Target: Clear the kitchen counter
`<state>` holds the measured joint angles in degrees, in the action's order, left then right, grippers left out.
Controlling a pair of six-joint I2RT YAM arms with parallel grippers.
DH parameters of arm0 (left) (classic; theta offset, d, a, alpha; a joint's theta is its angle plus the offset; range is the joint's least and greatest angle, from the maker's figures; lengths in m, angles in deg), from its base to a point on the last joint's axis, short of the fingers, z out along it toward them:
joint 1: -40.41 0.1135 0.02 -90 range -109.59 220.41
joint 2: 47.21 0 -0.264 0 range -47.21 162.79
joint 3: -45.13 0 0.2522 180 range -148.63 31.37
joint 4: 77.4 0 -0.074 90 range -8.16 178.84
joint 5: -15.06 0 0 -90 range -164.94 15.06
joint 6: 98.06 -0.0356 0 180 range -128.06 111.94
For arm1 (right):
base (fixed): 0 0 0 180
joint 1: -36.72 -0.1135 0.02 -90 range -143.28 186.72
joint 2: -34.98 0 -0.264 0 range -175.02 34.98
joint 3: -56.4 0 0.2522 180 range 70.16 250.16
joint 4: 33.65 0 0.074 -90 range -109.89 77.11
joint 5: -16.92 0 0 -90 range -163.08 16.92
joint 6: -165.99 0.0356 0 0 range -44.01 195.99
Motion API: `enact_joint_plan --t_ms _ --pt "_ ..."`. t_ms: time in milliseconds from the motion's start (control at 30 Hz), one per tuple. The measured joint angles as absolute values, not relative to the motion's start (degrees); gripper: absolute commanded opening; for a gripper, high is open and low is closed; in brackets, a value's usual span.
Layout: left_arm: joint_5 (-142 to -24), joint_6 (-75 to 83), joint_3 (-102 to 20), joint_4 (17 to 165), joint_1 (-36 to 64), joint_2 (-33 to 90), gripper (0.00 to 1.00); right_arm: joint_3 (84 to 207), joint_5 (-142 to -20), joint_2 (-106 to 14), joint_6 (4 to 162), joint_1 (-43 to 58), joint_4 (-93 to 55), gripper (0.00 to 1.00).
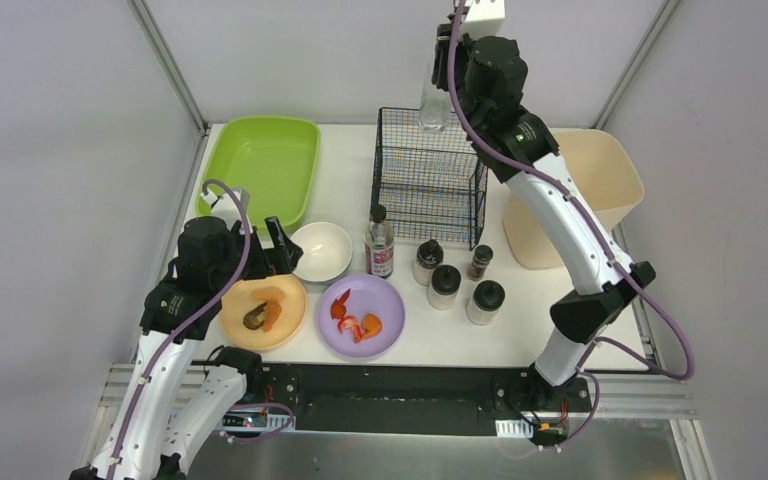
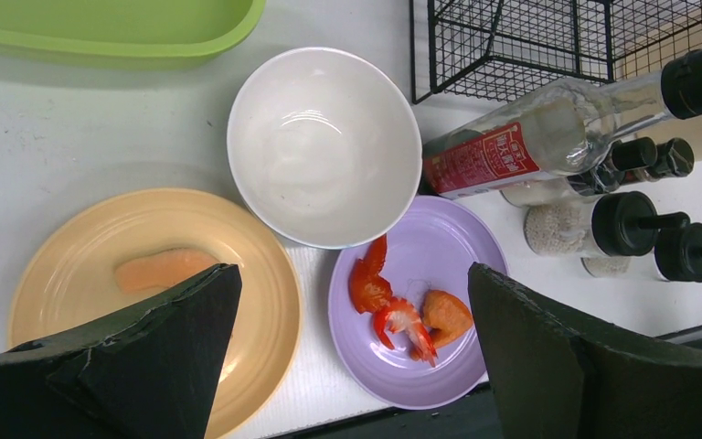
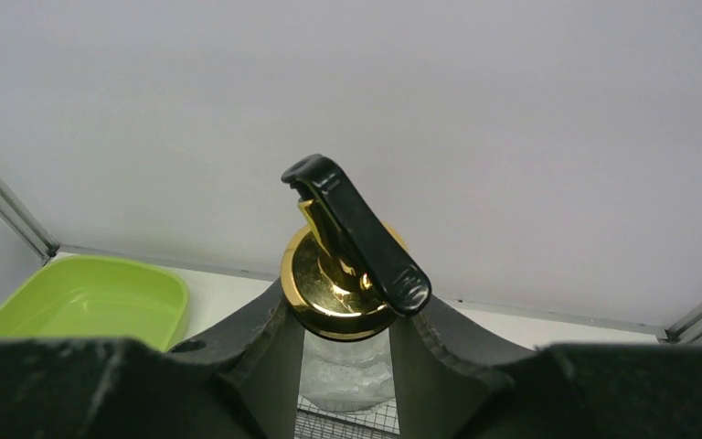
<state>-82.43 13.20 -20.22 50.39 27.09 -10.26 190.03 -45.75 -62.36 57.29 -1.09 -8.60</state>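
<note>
**Right hand holds a bottle over the basket; left hand wide open over a plate**

The surface [image 1: 345,190] is a white rectangle. Its long axis runs left to right, parallel to the rail [image 1: 390,385] on its near edge. The arms are mounted at that rail.

The basket [image 1: 430,175] stands toward the far side of the surface, about midway along it. Above the basket's far edge, the right hand [image 3: 347,340] grips a glass bottle [image 1: 433,105] by the neck, just under its gold cap and black lever. The bottle is upright. Whether its base touches the basket wire cannot be told.

Left of the basket lies a green tray [image 1: 260,165], and to its right stands a beige bin [image 1: 600,180]. Just in front of the basket's near left corner stands a sauce bottle [image 1: 379,245] with a red label. Four black-capped jars [image 1: 444,285] cluster in front of the near right corner. A white bowl [image 1: 322,250] sits in front and to the left of the basket. Nearer the rail than the bowl are a purple plate [image 1: 388,300] with red-orange pieces and an orange plate [image 1: 288,312] with orange and brown pieces.

The left hand [image 1: 258,250] hangs over the orange plate with its fingers spread wide, holding nothing.
</note>
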Motion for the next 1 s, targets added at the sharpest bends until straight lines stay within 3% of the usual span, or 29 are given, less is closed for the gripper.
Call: enact_joint_plan --t_ms 267,1000 --pt "-84.22 13.09 -20.22 50.39 29.06 -9.76 1.00 196.52 -45.90 -70.89 58.47 0.18 -9.02 0.00" --pt "-87.08 13.09 -20.22 50.39 31.16 -8.64 1.00 199.52 -46.91 -81.97 65.68 1.60 -8.95 0.00"
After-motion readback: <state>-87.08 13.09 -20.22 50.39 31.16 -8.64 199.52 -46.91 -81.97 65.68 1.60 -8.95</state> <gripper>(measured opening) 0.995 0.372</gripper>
